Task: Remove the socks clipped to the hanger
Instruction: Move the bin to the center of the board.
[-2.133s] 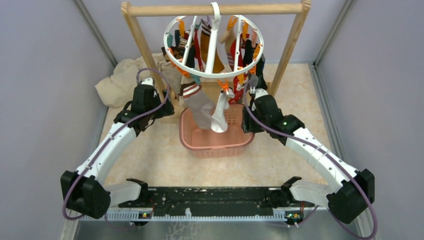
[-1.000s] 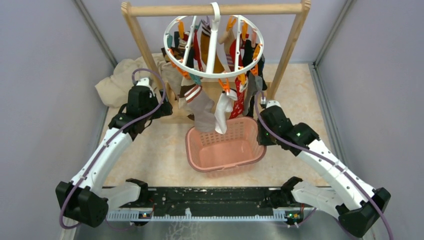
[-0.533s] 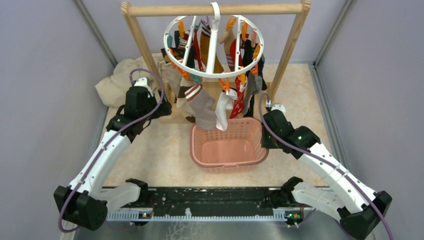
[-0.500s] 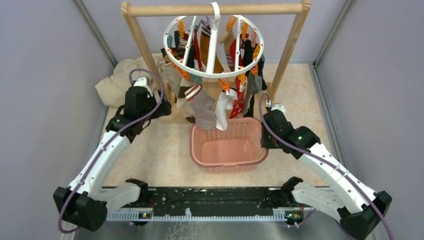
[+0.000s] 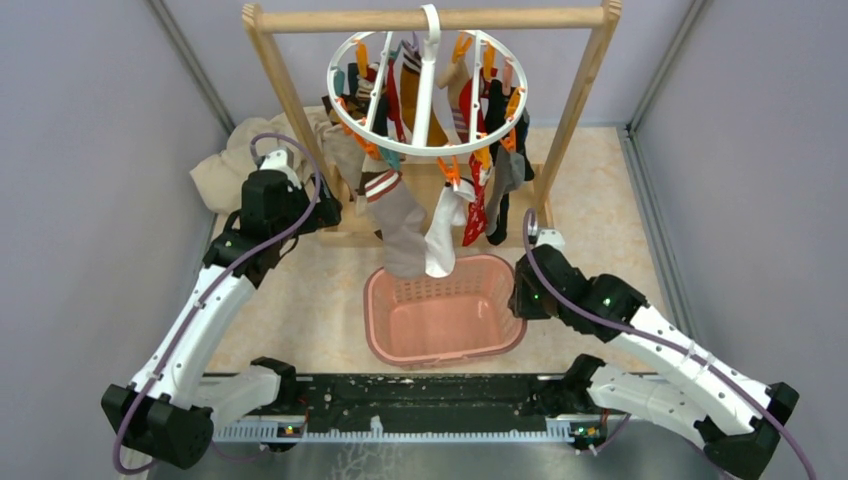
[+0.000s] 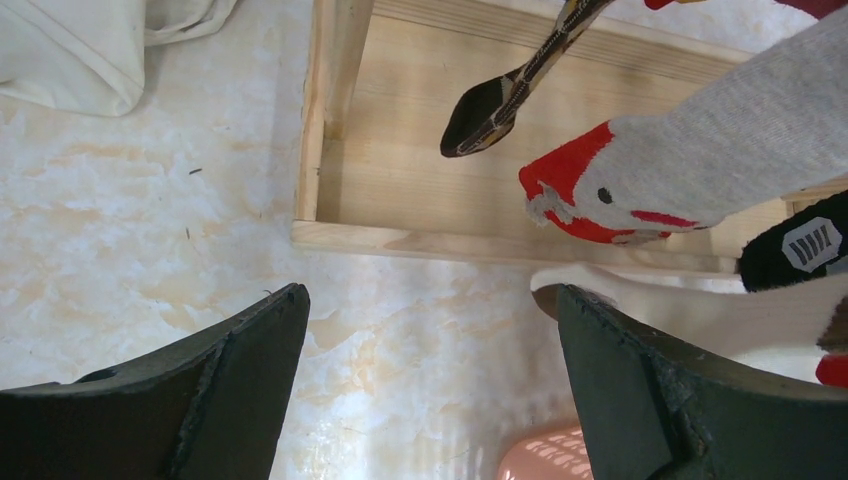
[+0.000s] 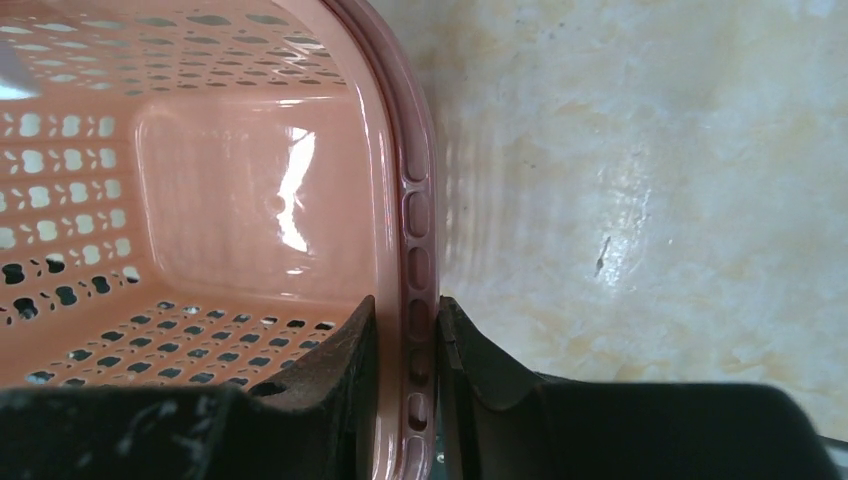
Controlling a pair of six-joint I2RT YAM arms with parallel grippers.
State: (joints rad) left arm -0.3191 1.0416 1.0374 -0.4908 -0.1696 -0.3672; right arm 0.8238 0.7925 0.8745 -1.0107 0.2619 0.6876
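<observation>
The white ring hanger (image 5: pixel 420 150) hangs from the wooden rail, fringed with orange and teal clips holding several socks. A grey sock with a striped cuff (image 5: pixel 395 225) and a white sock (image 5: pixel 440 235) dangle lowest at the front. My left gripper (image 5: pixel 322 212) is wide open and empty, left of the socks. In the left wrist view its gap (image 6: pixel 430 292) faces bare floor, with a red-toed grey sock (image 6: pixel 700 170) and a white sock (image 6: pixel 700 310) at the right. My right gripper (image 7: pixel 405 305) is shut on the pink basket's right rim (image 7: pixel 400 130).
The pink basket (image 5: pixel 385 345) sits on the floor below the front socks, with nothing inside it. The wooden rail frame (image 5: pixel 430 18) stands on a flat wooden base (image 6: pixel 420 180). A cream cloth (image 5: pixel 235 165) lies bunched at the back left. Grey walls close in both sides.
My right arm has dragged the basket nearer to the front and slightly left. The left arm has risen a little, its gripper still open.
</observation>
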